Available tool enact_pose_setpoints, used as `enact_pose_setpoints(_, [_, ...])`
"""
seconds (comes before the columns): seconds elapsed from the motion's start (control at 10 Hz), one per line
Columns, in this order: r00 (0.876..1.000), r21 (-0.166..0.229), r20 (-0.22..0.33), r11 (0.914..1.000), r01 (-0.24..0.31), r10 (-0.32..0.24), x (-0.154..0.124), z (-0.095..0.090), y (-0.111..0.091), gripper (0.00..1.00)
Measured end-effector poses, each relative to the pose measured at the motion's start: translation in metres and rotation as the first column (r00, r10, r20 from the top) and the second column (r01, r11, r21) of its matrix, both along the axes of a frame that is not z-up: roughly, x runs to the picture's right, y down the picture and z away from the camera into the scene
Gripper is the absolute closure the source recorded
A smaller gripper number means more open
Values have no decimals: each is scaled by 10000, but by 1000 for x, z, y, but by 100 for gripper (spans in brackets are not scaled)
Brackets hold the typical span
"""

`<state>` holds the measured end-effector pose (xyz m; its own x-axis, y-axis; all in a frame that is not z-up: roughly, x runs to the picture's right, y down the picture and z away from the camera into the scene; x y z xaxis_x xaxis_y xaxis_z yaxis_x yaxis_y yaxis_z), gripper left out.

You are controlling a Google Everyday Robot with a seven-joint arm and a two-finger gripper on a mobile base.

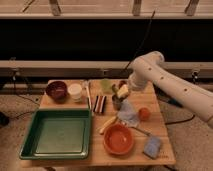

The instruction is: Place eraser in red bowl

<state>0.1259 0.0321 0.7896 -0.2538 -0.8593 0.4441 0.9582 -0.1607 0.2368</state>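
Sitting in a dim room with a dark wall behind it, a wooden tabletop [162, 131] is holding many small things. A green tray [56, 112] is filling the front left. The eraser [100, 103] is lying flat near the middle, just past the tray's far right corner. It is showing black, reddish and pale stripes along its length. The red bowl [119, 139] is sitting near the front edge, apart from the eraser. The end effector [121, 93] is hanging just right of the eraser, above a dark cup [116, 104]. I cannot tell if it is open or closed.
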Motion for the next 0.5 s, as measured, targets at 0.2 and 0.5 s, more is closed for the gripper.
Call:
enact_pose_setpoints(0.2, [9994, 112, 259, 9996, 241, -244, -50, -1, -11, 20])
enact_pose_setpoints(0.5, [9952, 271, 750, 9978, 608, -626, -120, 8, -24, 20])
